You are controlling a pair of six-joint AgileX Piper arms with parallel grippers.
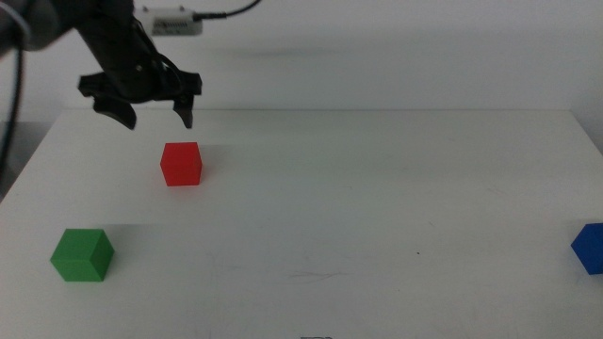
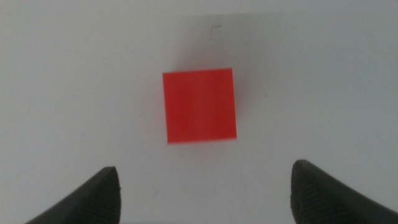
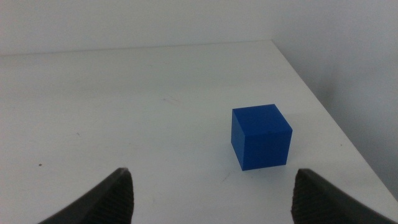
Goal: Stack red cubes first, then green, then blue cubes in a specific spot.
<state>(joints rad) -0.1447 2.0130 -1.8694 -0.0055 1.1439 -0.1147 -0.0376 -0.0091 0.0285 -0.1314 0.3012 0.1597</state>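
The red cube [image 1: 181,163] sits on the white table at the left rear. My left gripper [image 1: 155,117] hangs open just above and behind it, jaws spread wide, nothing held. From the left wrist camera the red cube [image 2: 200,106] lies beyond the gap between the two jaws, apart from both. The green cube [image 1: 82,254] rests near the front left corner. At the right edge sits the blue cube [image 1: 589,248]. My right gripper [image 3: 208,193] is open and empty, out of the middle view, with the blue cube [image 3: 261,136] in front of it.
A white box with a cable [image 1: 174,24] is mounted on my left arm. The right edge of the table [image 3: 339,124] runs close beside the blue cube.
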